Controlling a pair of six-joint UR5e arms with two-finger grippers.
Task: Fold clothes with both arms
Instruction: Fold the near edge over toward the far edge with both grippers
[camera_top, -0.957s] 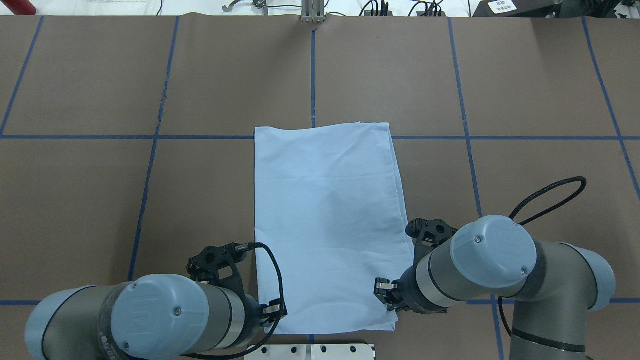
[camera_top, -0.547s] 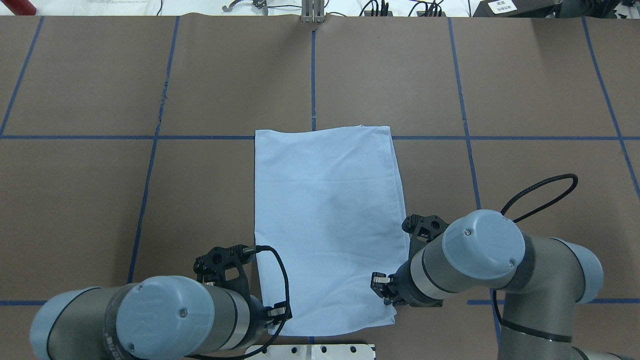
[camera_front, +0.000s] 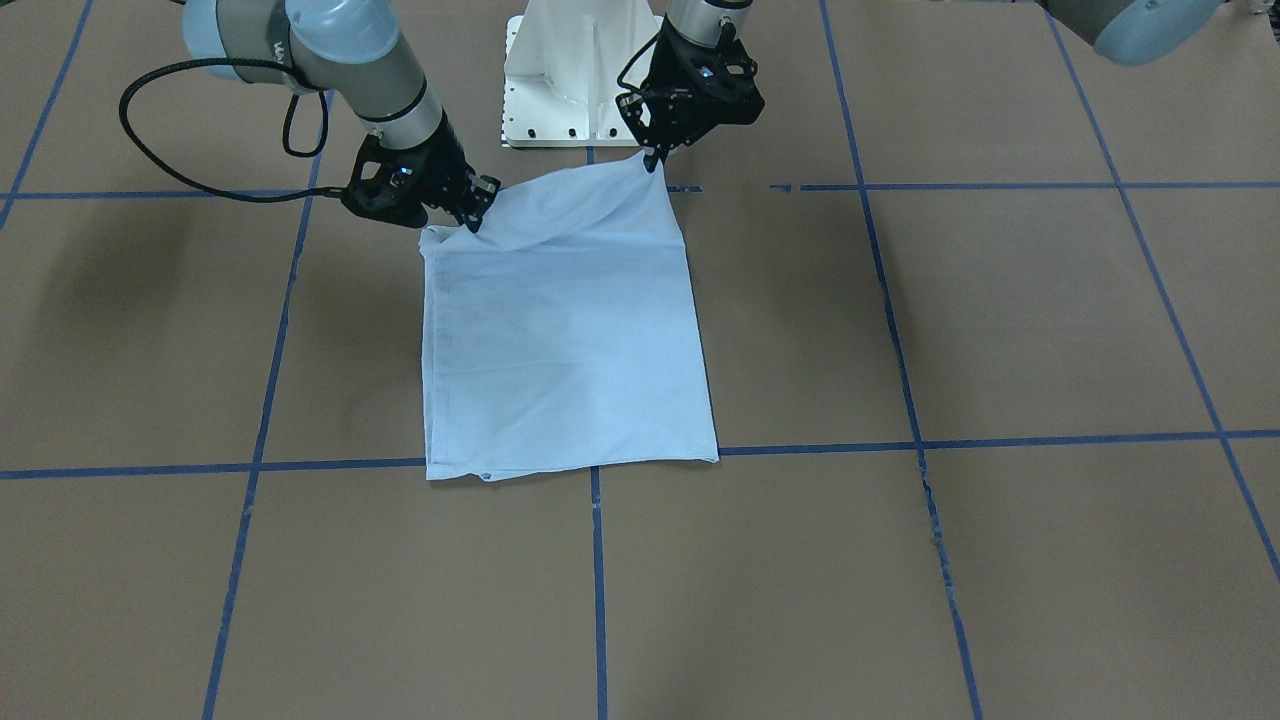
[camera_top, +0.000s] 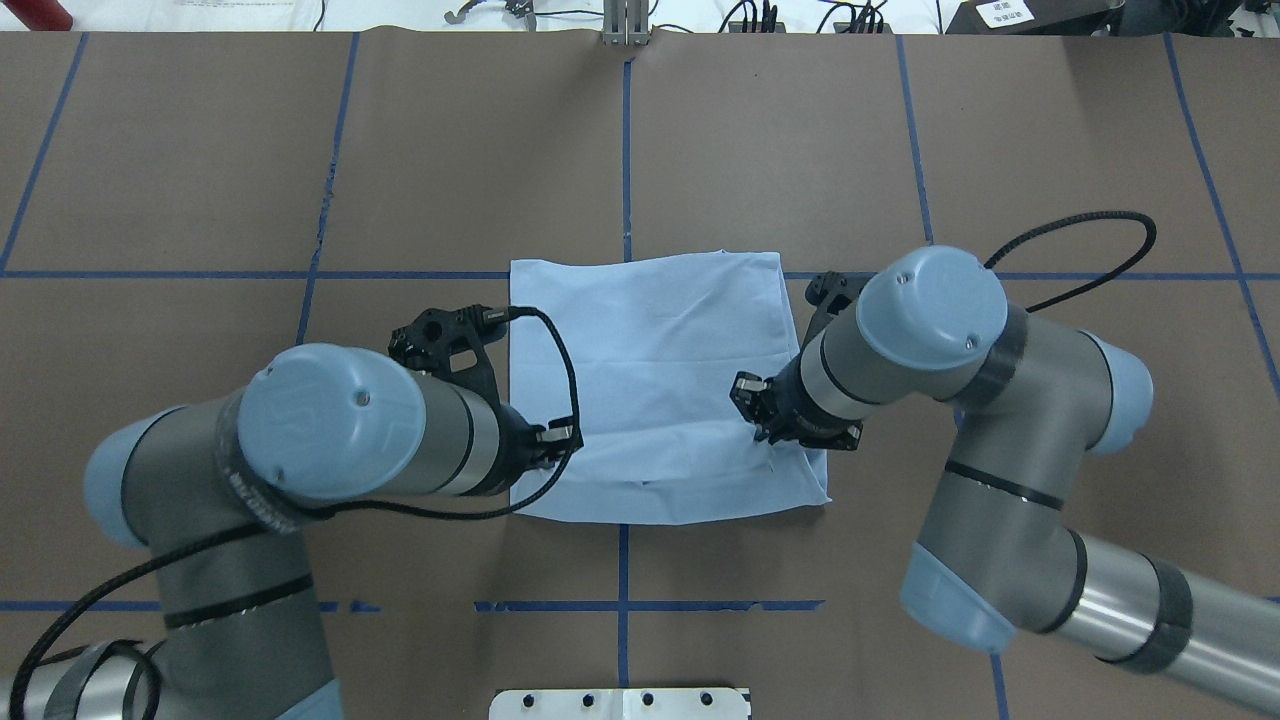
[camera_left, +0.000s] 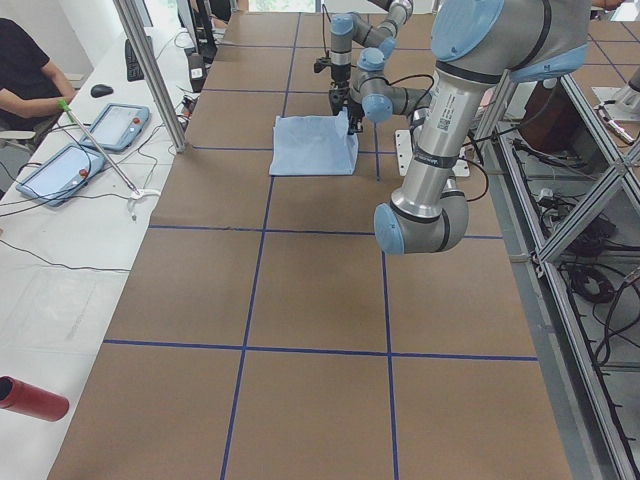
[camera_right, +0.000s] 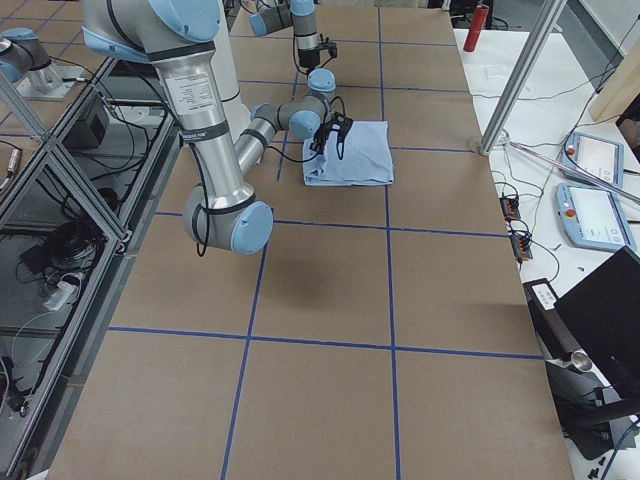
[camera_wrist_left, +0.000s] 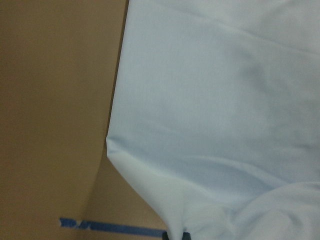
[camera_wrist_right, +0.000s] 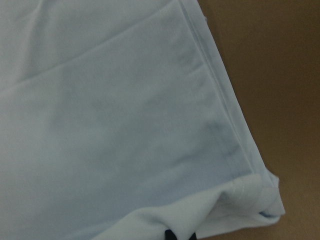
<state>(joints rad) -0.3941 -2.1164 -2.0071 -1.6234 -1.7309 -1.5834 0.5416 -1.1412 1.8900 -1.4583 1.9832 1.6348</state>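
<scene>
Since a second ago the left gripper (camera_top: 550, 443) and the right gripper (camera_top: 765, 430) have travelled away from the white base plate (camera_top: 620, 703), carrying the near edge of the light blue T-shirt (camera_top: 650, 340) with them. The garment then stretched almost to the base plate. Its visible outline is now much shorter, and its nearest edge is a rounded fold with bare bench (camera_top: 620, 570) between it and the base plate.

The left gripper's jaws are closed on one near corner of the cloth and the right gripper's jaws on the other. In the front-facing view each corner rises to a pinched peak at the black fingertips, the left corner held higher, and the fabric sags in a shallow swag between the two. Each wrist camera shows cloth running right into the dark jaw tips at the bottom of its picture.

The rest of the T-shirt lies flat on the brown bench straight out from the base plate. Its far edge rests along a blue tape line (camera_top: 200, 273) that crosses the bench on the side away from the base plate. The right wrist camera shows stacked hem layers along the shirt's side edge.
</scene>
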